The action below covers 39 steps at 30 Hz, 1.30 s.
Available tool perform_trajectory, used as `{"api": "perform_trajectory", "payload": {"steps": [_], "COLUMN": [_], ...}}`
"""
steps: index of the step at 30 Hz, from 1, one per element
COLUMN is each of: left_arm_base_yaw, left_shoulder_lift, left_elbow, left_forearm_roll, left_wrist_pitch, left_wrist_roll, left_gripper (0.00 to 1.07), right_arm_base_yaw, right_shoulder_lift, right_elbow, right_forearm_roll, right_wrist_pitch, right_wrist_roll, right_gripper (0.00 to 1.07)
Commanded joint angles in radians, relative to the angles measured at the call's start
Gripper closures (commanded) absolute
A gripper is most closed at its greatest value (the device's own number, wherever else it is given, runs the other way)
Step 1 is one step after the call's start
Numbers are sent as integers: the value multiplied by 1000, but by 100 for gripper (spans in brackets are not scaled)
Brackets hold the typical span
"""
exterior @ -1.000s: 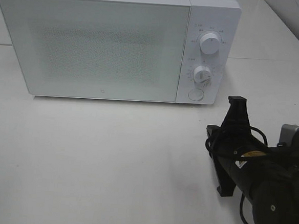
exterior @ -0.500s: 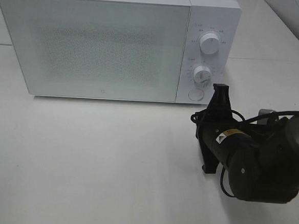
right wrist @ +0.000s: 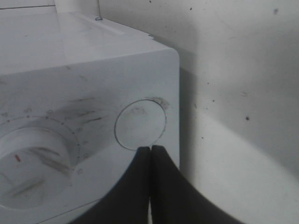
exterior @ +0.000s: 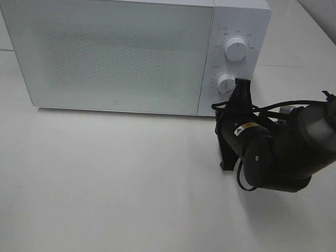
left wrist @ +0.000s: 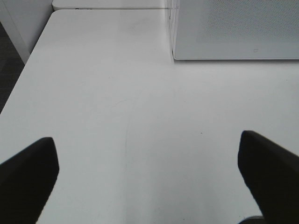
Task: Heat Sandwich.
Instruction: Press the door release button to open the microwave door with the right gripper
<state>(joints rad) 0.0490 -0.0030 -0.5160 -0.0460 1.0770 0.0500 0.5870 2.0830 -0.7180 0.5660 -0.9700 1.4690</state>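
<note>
The high camera takes in the whole white microwave [exterior: 104, 52] standing on the white counter [exterior: 94, 184] with its door closed, its upper dial [exterior: 235, 49] and lower dial [exterior: 226, 83] on the panel to the right of the door, and the black right arm reaching in toward the panel's lower corner. That arm covers the spot its tip meets. Only the right wrist camera shows it: the right end effector [right wrist: 150, 151] has its two fingers pressed together with no gap and nothing between them, their tips at the lower rim of the round button [right wrist: 140, 124] beside the lower dial. Whether they press the button cannot be told. The left end effector [left wrist: 149, 177] appears only in its own wrist camera, its dark fingers [left wrist: 28, 172] spread wide apart over bare counter, holding nothing, well apart from the microwave's front corner. The sandwich shows in no view; the frosted door lets nothing through.
</note>
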Motion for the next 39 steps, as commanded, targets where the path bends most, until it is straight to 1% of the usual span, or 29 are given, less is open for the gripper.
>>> {"api": "perform_trajectory", "payload": {"steps": [1, 7, 11, 20, 27, 29, 35, 39], "left_arm_base_yaw": [0, 0, 0, 0, 0, 0, 0, 0], "left_shoulder_lift": [-10, -10, -10, -10, -10, -10, -10, -10], "left_elbow": [0, 0, 0, 0, 0, 0, 0, 0], "left_forearm_roll": [-7, -7, -7, -7, -7, -7, -7, -7], "left_wrist_pitch": [-10, -10, -10, -10, -10, -10, -10, -10], "left_wrist_roll": [-1, -1, -1, -1, -1, -1, -1, -1], "left_gripper": [7, 7, 7, 7, 7, 7, 7, 7], "right_arm_base_yaw": [-16, -27, -27, -27, -27, -27, -27, -27], "right_shoulder_lift": [4, 5, 42, 57, 74, 74, 80, 106], "right_elbow": [-32, -58, -92, -106, -118, -124, -154, -188], "right_forearm_roll": [-16, -8, -7, 55, 55, 66, 72, 81], "right_wrist_pitch": [4, 8, 13, -15, -8, -39, -37, -95], "right_wrist_roll": [-38, -60, -59, -87, -86, -90, -94, -95], "right_gripper": [107, 107, 107, 107, 107, 107, 107, 107]}}
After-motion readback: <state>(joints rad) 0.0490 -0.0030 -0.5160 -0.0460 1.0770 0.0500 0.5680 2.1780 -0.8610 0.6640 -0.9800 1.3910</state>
